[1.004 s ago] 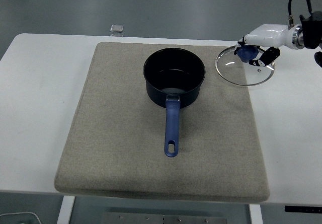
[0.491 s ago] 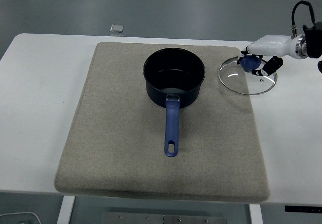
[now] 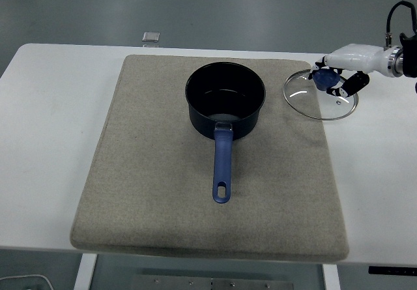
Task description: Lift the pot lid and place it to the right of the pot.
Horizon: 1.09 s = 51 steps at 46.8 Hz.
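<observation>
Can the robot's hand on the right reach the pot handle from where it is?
Probably not right now. The right hand is shut on the knob of the glass lid, at the mat's right edge. The pot handle lies unobstructed, though.

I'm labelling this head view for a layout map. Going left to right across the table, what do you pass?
Bare white table → grey mat → dark blue pot → glass lid → right robot hand.

One pot (image 3: 226, 103); one glass lid (image 3: 320, 94); one grey mat (image 3: 150, 173); one white table (image 3: 52, 107); one robot hand (image 3: 340, 72); one small object (image 3: 151, 37) beyond the table
</observation>
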Motion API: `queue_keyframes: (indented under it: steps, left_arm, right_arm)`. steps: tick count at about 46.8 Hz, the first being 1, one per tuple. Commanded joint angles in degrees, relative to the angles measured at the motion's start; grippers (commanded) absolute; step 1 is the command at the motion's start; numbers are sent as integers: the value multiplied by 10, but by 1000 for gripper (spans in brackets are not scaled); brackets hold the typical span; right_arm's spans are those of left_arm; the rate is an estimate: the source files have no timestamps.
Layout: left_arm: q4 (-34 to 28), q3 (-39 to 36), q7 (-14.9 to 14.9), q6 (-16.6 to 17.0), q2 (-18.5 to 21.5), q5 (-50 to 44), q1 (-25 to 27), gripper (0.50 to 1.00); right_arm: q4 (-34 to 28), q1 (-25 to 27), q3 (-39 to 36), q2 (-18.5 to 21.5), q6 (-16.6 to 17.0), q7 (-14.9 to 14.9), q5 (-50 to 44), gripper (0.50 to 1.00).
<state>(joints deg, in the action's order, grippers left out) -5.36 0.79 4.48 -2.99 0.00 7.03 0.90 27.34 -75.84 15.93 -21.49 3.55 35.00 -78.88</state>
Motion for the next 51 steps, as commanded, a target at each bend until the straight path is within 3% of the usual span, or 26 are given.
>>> queue_keyframes:
  steps: [1, 19, 51]
  left_arm:
    - [0, 0, 0, 0, 0, 0, 0, 1000]
    - [0, 0, 0, 0, 0, 0, 0, 1000]
    - [0, 0, 0, 0, 0, 0, 0, 1000]
  right_arm:
    - [0, 4, 0, 1, 0, 0, 2, 500]
    - [0, 11, -1, 4, -2, 0, 38, 500]
    - [-1, 31, 2, 9, -47, 0, 40, 500]
